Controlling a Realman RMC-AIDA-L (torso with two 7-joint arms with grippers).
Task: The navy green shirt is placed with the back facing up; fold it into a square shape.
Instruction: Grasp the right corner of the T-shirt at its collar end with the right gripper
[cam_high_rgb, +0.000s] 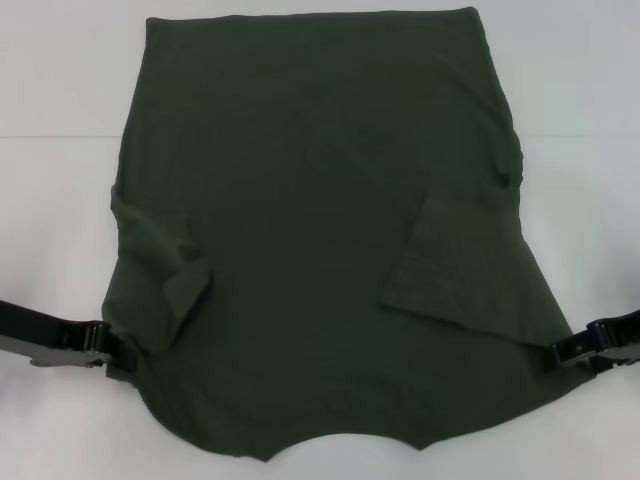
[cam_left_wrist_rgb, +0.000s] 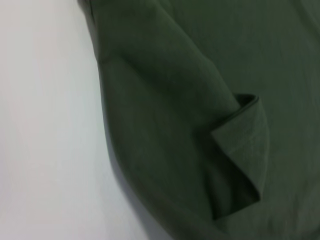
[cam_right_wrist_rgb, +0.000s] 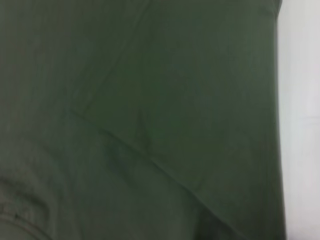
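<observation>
navy green shirt (cam_high_rgb: 320, 230) spread back-up on the white table (cam_high_rgb: 60, 90), sleeves folded inward. my left gripper (cam_high_rgb: 108, 343) and right gripper (cam_high_rgb: 562, 351) sit at its near corners — the left pinching, the right pinching or not, i cannot tell. soft, limp cloth — grip doubled edges.

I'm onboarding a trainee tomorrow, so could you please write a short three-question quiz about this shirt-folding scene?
1. True or false: both sleeves of the navy green shirt lie folded inward on its body.
2. Where are the left gripper and the right gripper? A) raised above the collar B) at the shirt's two side edges, near end C) parked away from the cloth
3. Fill in: the shirt lies on a ____ table.

Key: 1 true; 2 B; 3 white.
</observation>
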